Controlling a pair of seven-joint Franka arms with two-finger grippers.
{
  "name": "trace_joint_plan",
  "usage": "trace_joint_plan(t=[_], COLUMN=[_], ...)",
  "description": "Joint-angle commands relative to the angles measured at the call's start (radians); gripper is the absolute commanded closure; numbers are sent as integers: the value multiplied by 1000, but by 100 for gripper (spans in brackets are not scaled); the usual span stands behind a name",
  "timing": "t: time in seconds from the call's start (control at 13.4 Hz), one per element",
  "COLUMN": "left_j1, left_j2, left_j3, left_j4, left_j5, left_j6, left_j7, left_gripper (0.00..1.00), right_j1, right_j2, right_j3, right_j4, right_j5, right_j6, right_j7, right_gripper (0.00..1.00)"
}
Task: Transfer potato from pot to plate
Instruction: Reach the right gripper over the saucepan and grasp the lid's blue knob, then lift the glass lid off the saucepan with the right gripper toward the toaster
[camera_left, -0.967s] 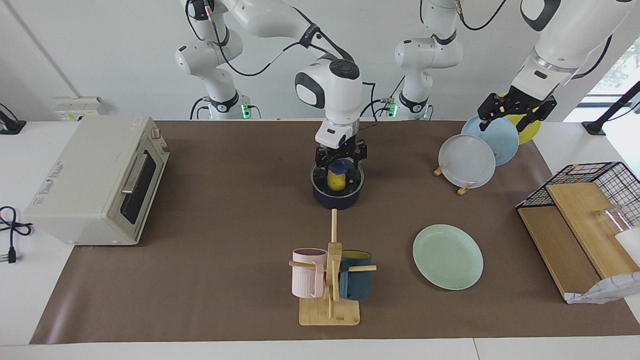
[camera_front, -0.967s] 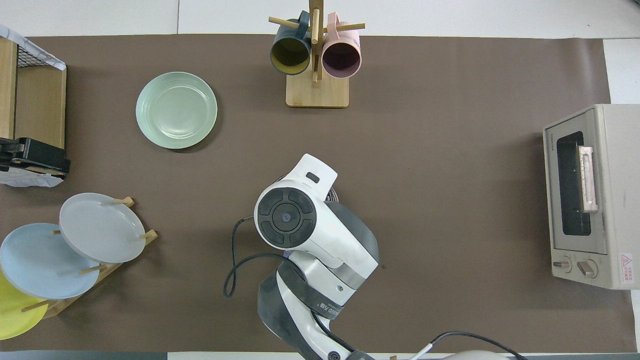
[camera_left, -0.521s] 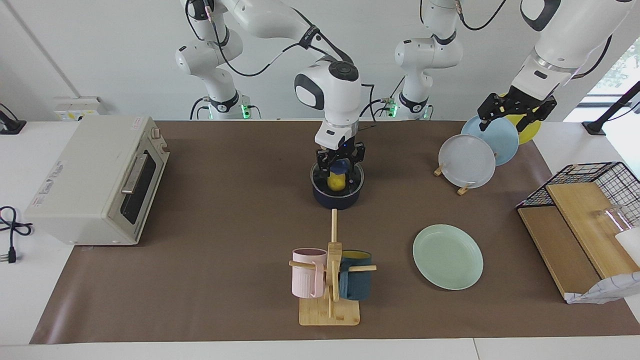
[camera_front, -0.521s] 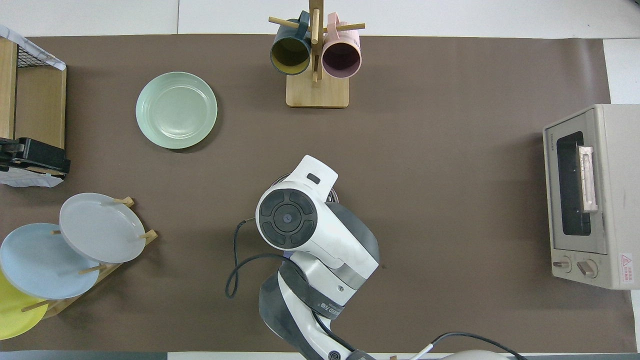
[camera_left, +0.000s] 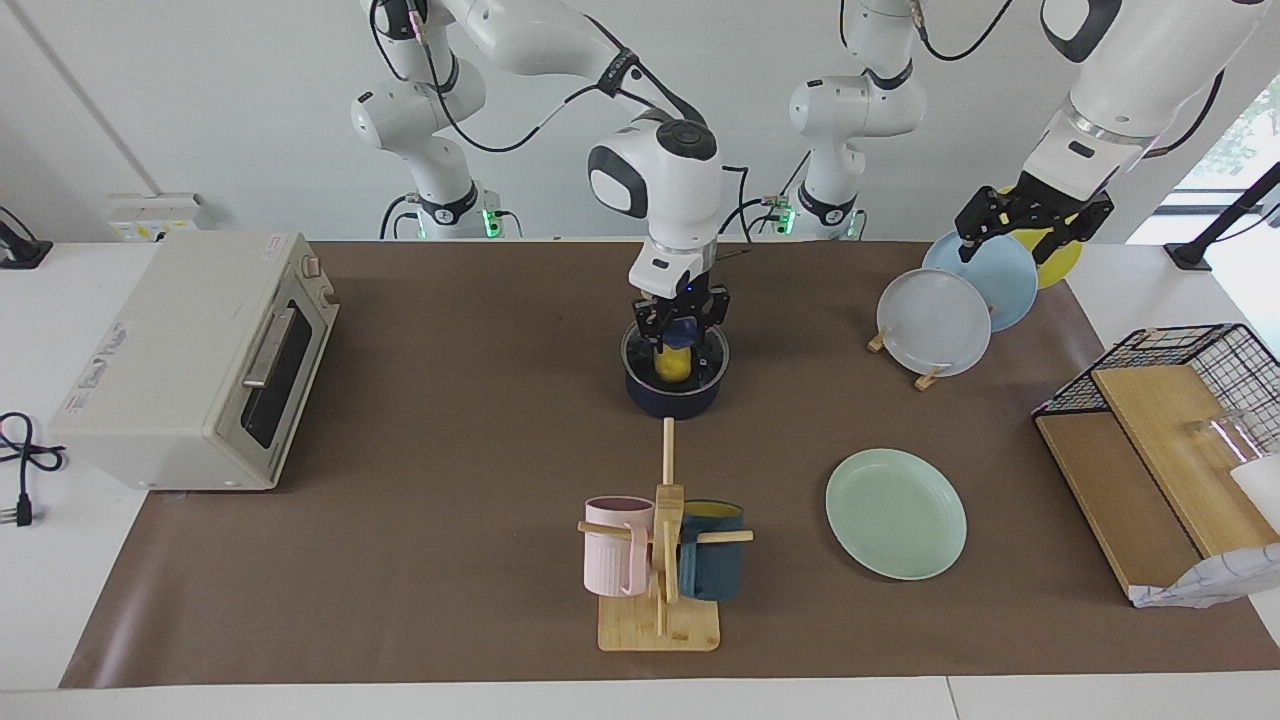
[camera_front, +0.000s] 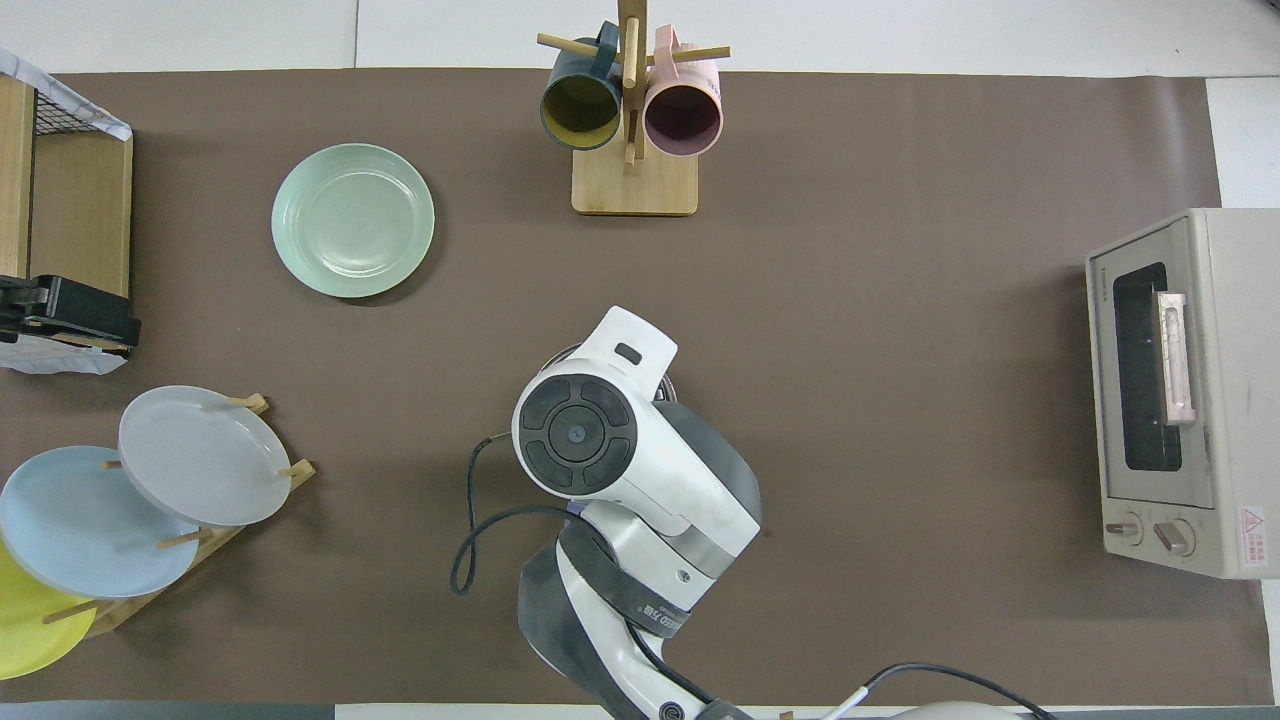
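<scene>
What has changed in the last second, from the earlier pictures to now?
The right end effector, down in the pot, closed around the potato; the potato looks narrower and now seems held. The pot, the plate and the left end effector, waiting over the plate rack, stayed as they were.

My arm's shell (camera_front: 640, 470) looked like glossy white plastic. The pot (camera_left: 675, 396) was dark and matt outside, the potato (camera_left: 673, 365) smooth. The plate (camera_left: 896, 513) had a faint sheen. The mug rack (camera_left: 660, 620) was bare pale wood, the table cover (camera_left: 450, 480) matt brown.
</scene>
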Motion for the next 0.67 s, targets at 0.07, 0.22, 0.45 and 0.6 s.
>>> trace_joint_plan(t=[0.07,0.22,0.45,0.6], left_j1=[13,13,13,13], left_j2=[-28,-28,-28,-28], left_j3=[-9,-9,-9,-11], left_j4=[-32,-32,-32,-32], left_j5=[17,17,17,17], left_j6=[12,12,12,12], left_j7=[4,4,4,4], left_gripper=[0,0,0,0], right_j1=[-84,-145,-254,-354], right_j2=[-20,-24,-33,-33], right_j3=[4,3,4,4], right_j4=[83,109,109,95], right_j5=[-9,0,4,22], right_j6=[-114,-157,-179,-180], right_j7=[-137,-222,-377,-494], right_gripper=[57,57,57,57])
